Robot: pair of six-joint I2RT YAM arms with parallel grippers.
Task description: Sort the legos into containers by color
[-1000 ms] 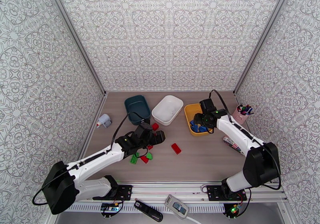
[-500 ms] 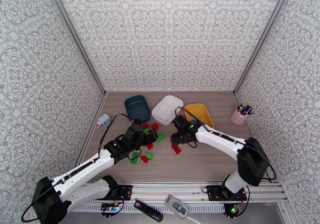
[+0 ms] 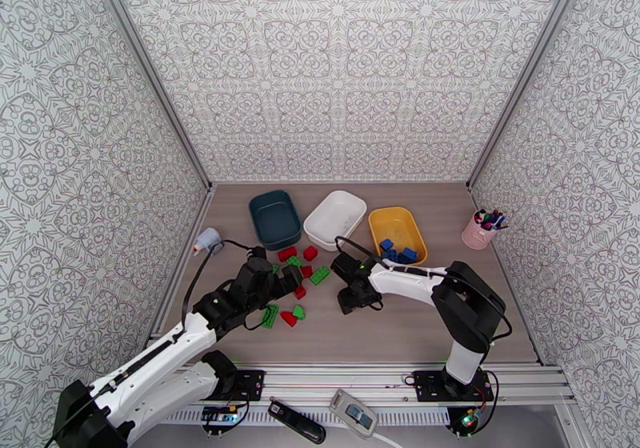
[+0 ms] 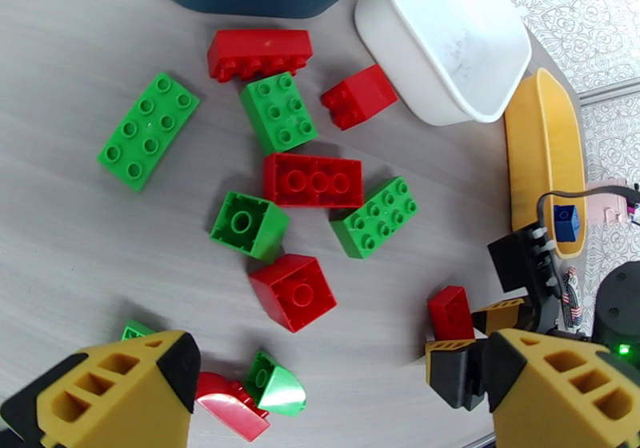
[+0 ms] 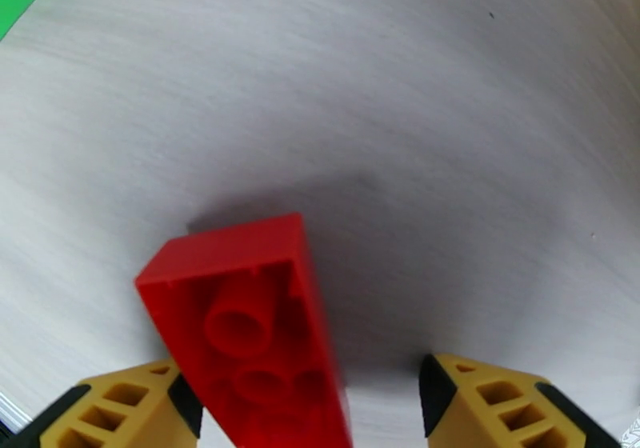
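Note:
Red and green legos lie scattered on the table: a red brick [image 4: 314, 180] in the middle, a green one [image 4: 149, 130] to its left, more around [image 3: 298, 282]. Blue legos [image 3: 398, 250] lie in the yellow container [image 3: 416, 230]. The teal container [image 3: 274, 218] and the white container [image 3: 334, 219] stand behind the pile. My left gripper [image 4: 344, 362] hovers wide open over the pile's near side [image 3: 276, 283]. My right gripper [image 3: 352, 298] is down at a lone red brick [image 5: 248, 322]; the brick is tipped against the left finger [image 5: 128, 406], with a gap to the right finger [image 5: 496, 398].
A pink pen cup [image 3: 482, 230] stands at the far right. A small white and grey object [image 3: 207, 239] lies by the left wall. Bare table stretches right of the right gripper and along the near edge.
My right arm swung from the yellow container to the lone red brick and dropped around it. My left arm drew back toward the near left, uncovering the pile.

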